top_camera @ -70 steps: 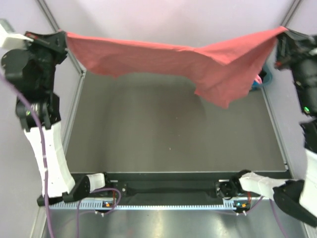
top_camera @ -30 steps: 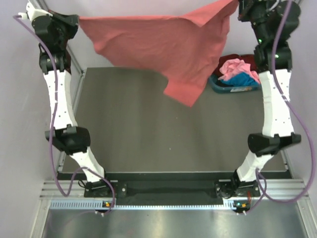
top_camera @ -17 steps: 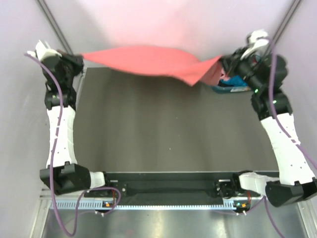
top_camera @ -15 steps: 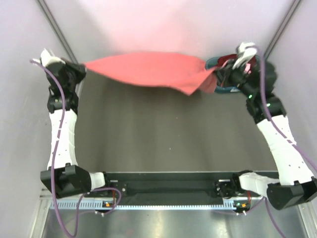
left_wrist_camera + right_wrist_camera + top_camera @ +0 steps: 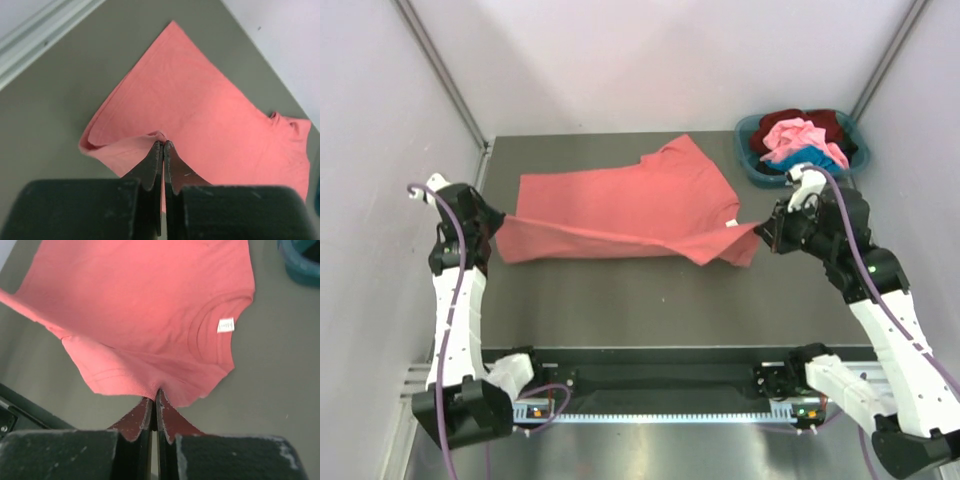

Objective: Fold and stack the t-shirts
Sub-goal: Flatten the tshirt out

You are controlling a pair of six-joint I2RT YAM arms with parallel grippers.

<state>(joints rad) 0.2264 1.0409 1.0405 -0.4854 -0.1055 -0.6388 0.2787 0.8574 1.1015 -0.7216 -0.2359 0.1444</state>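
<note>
Across the table (image 5: pixel 650 300), salmon-red t-shirt (image 5: pixel 620 205)

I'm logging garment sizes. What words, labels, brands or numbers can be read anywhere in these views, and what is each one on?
White tag at the collar of the shirt: faint marks, too small and blurred to read.
No other text, brand, number or sign shows in any view.

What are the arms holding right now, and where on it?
The salmon-red t-shirt: left fingers pinch its left end, right fingers pinch the edge near the collar.
</note>
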